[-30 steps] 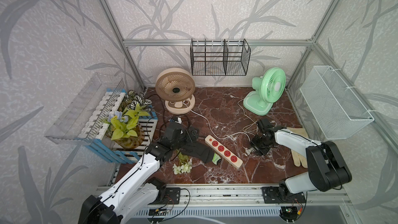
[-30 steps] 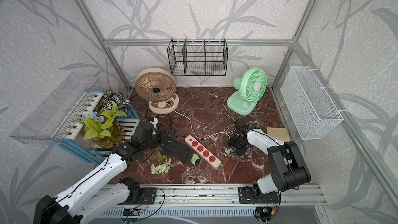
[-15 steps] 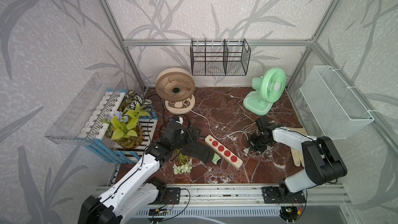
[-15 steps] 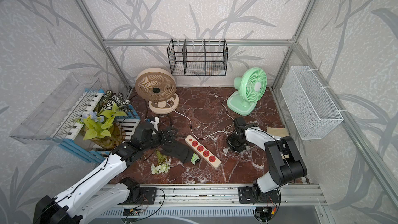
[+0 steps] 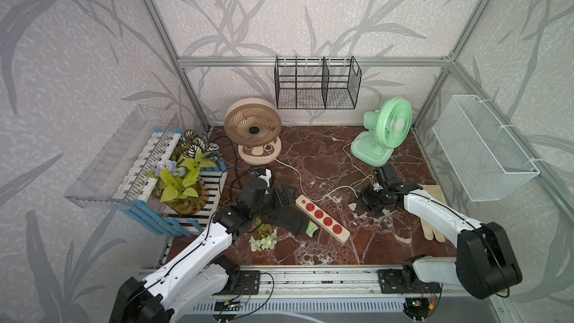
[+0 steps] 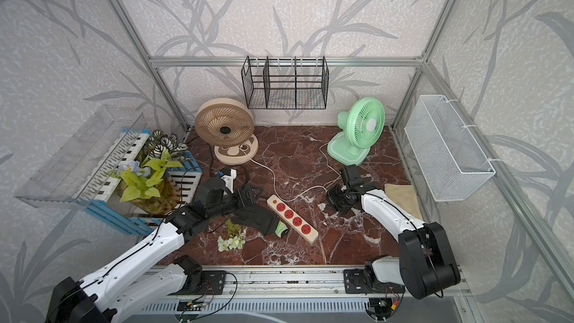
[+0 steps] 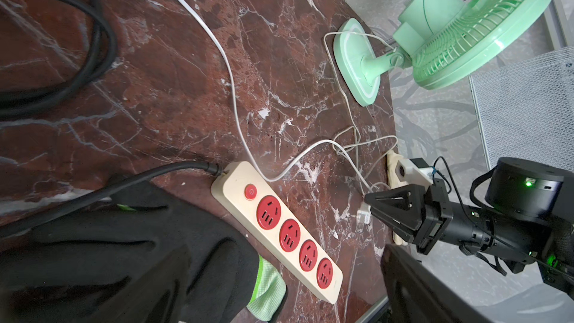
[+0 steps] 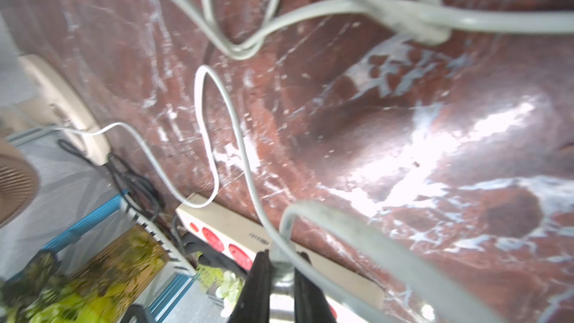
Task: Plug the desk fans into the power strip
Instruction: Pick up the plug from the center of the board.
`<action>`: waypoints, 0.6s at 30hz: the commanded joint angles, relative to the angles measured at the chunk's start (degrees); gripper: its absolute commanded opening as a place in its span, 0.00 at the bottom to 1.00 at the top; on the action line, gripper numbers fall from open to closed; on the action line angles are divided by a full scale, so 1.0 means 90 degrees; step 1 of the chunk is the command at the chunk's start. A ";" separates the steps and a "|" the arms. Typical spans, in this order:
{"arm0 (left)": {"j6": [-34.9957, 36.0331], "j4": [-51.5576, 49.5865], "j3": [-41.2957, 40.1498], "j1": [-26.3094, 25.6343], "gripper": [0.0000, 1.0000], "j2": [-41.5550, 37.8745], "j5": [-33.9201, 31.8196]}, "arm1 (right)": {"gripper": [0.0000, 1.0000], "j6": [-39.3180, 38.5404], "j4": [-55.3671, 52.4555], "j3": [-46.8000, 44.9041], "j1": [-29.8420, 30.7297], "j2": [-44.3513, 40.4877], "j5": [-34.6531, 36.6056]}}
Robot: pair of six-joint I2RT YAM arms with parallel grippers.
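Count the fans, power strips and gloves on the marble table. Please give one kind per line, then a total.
Fans: 2, the beige fan and the green fan
Power strips: 1, the power strip
Gloves: 2, the black glove and the cream glove
Total: 5

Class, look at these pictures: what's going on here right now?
The right gripper is shut on a white plug where white cords tangle on the tabletop. The left gripper hangs open by a black glove beside the power strip. All four red sockets are empty, so nothing is plugged in yet.
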 commanded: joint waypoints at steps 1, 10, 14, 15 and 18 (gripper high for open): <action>-0.0097 0.0520 0.0035 -0.0196 1.00 0.0074 0.0184 | 0.00 0.0291 0.0405 0.0081 0.0105 -0.0356 -0.0236; -0.0153 0.1186 0.0302 -0.0911 0.59 0.0651 0.0365 | 0.00 0.0610 0.0509 0.0427 0.0674 -0.0692 -0.0064; -0.0109 0.1378 0.0468 -0.1106 0.48 0.0892 0.0416 | 0.00 0.0695 0.0563 0.0654 0.1029 -0.0564 0.0024; -0.0096 0.1401 0.0498 -0.1146 0.47 0.0949 0.0429 | 0.00 0.0723 0.0599 0.0694 0.1116 -0.0534 0.0047; -0.0043 0.1522 0.0583 -0.1253 0.45 0.1117 0.0520 | 0.00 0.0813 0.0708 0.0773 0.1332 -0.0436 0.0114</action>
